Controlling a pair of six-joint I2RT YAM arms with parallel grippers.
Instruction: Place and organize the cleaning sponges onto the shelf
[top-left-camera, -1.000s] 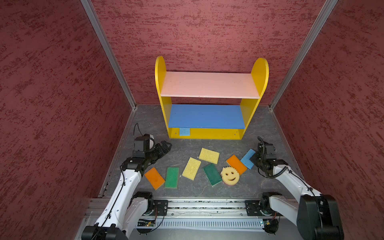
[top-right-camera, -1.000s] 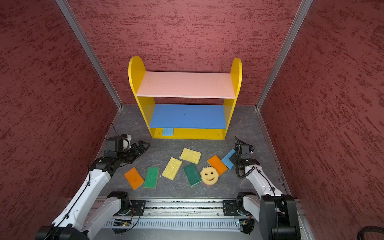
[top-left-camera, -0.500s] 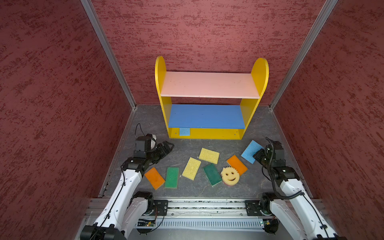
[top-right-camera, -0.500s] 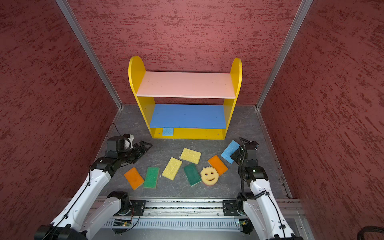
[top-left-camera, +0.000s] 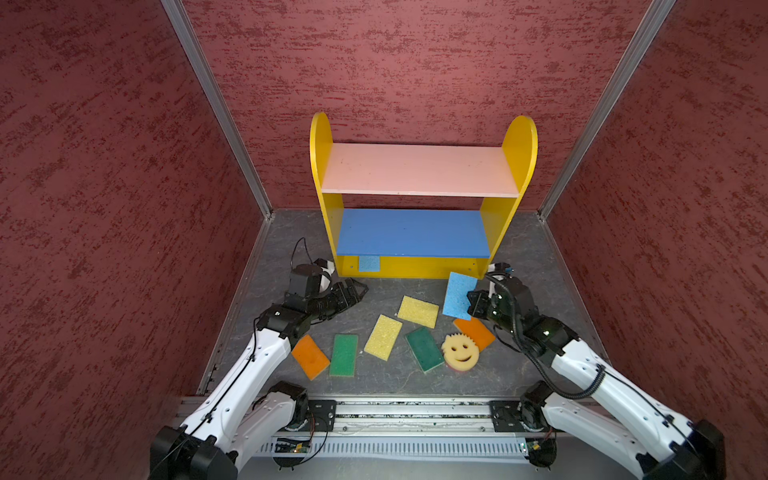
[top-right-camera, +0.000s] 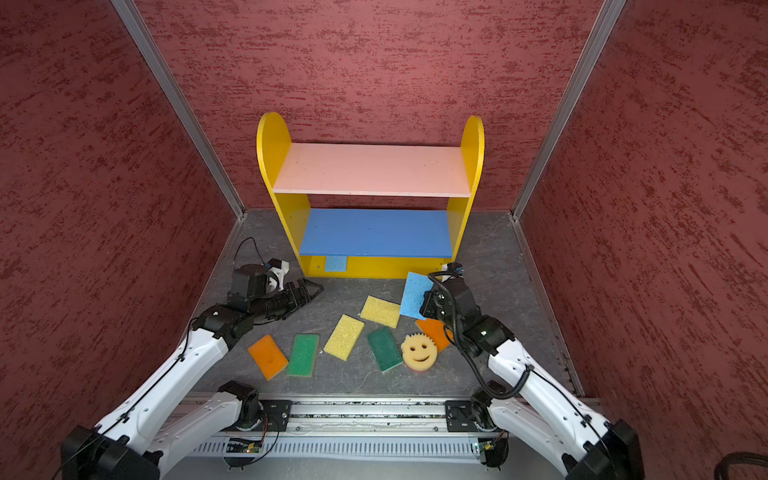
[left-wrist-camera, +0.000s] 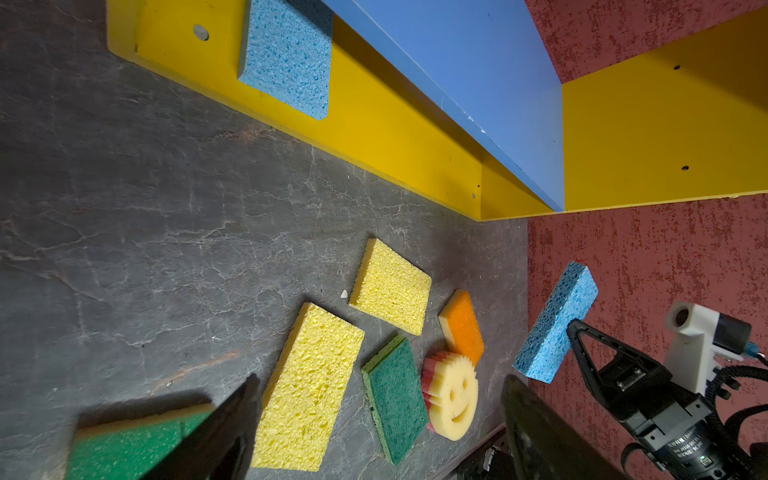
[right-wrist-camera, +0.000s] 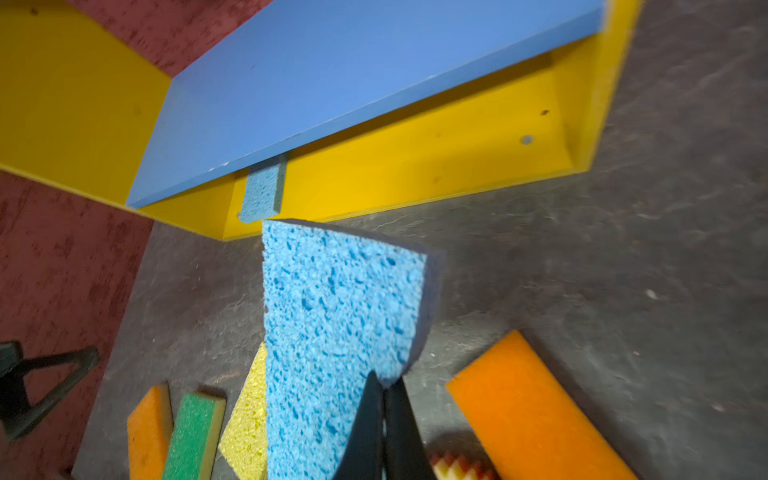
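Note:
The shelf (top-left-camera: 415, 170) stands at the back wall, and one blue sponge (top-left-camera: 369, 263) lies at the left of its yellow base. My right gripper (top-left-camera: 471, 307) is shut on the edge of a second blue sponge (right-wrist-camera: 332, 324), held tilted above the floor just in front of the shelf's right end. On the floor lie an orange sponge (top-left-camera: 311, 356), a green one (top-left-camera: 344, 355), two yellow ones (top-left-camera: 383, 336) (top-left-camera: 417, 311), a dark green one (top-left-camera: 424, 348), the round smiley (top-left-camera: 459, 352) and another orange one (top-left-camera: 476, 332). My left gripper (top-left-camera: 357, 291) hovers open and empty, behind the left orange sponge and the green one.
Red textured walls (top-left-camera: 124, 208) close in the grey floor (top-left-camera: 291, 249) on three sides. A metal rail (top-left-camera: 415, 409) with both arm bases runs along the front edge. A black cable (top-left-camera: 297, 253) loops above the left wrist.
My right gripper has lifted the blue sponge off the floor and carried it left toward the shelf's front. The left gripper has edged right and its jaws have narrowed a little.

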